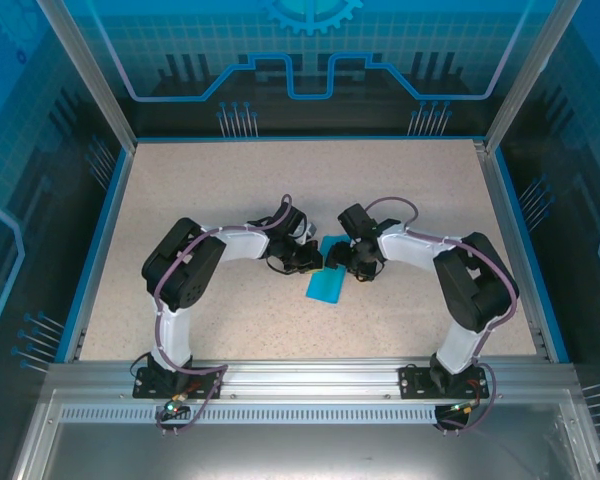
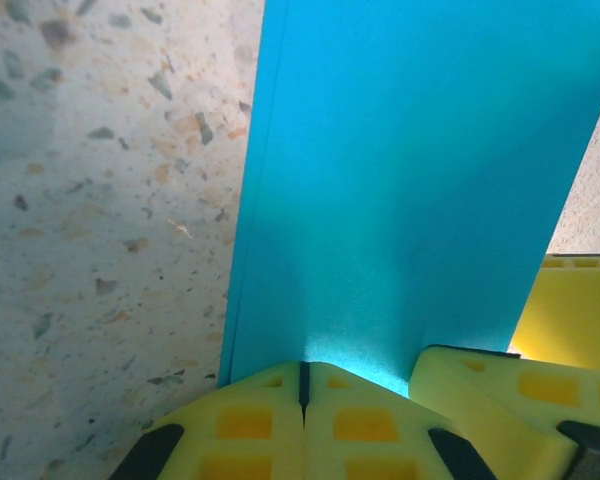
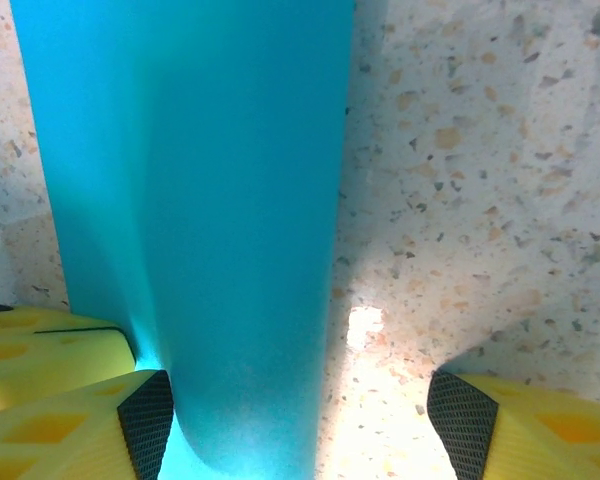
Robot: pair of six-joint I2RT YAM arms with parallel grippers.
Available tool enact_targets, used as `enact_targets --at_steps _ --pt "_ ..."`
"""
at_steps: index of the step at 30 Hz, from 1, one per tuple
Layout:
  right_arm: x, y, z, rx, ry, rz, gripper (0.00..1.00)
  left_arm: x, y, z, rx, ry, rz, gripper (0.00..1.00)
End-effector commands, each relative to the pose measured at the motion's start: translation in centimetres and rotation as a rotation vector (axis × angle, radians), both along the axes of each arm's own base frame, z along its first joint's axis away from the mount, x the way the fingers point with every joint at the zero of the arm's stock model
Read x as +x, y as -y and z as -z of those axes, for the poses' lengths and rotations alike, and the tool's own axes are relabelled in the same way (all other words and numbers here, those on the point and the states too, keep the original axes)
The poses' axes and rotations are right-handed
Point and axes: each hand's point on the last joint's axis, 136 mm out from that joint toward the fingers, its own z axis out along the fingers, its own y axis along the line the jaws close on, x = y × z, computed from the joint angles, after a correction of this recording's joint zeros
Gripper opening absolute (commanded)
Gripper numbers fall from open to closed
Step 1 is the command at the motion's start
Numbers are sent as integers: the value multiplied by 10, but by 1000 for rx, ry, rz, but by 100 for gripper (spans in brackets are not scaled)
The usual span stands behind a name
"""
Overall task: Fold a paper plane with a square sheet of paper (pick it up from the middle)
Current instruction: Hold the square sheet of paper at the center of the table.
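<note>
The teal-blue sheet of paper (image 1: 326, 276) lies mid-table as a narrow folded strip between both grippers. In the left wrist view the paper (image 2: 410, 170) shows a doubled edge along its left side. My left gripper (image 2: 302, 385) is shut, its yellow fingertips closed together at the middle of the strip's left edge; I cannot tell whether paper is pinched between them. My right gripper (image 3: 295, 420) is open, and the paper (image 3: 200, 200) runs between its fingers beside the left finger (image 3: 90, 425), bulging up there. From above, the left gripper (image 1: 308, 258) and right gripper (image 1: 358, 264) flank the strip.
The speckled tabletop (image 1: 220, 190) has a blue raised rim (image 1: 100, 240) on all sides but the near one. A metal rail (image 1: 310, 375) carries both arm bases at the near edge. One yellow finger of the right gripper (image 2: 510, 410) sits close beside my left fingertips.
</note>
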Motion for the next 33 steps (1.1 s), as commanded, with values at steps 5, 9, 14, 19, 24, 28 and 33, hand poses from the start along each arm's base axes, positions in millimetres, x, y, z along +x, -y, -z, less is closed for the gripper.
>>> enact_targets --at_steps 5,9,14,19,24,28,33 --pt "-15 9 14 -33 -36 -25 75 -9 -4 18 57 -59 -12 0" --pt "-16 10 7 -37 -26 -32 72 -10 -4 17 56 -59 -8 0" --pt "-17 13 0 -56 -13 -52 69 -10 -4 17 59 -59 -7 0" --pt "-19 12 6 -71 -37 -69 63 -9 -3 16 57 -56 -9 0" --pt "-22 15 14 -105 -50 -72 61 -8 0 10 38 -51 -4 0" --pt "-24 19 19 -128 -65 -71 61 -2 4 -17 0 10 3 6" --pt "-26 22 23 -142 -73 -74 61 15 -16 -82 29 213 -81 31"
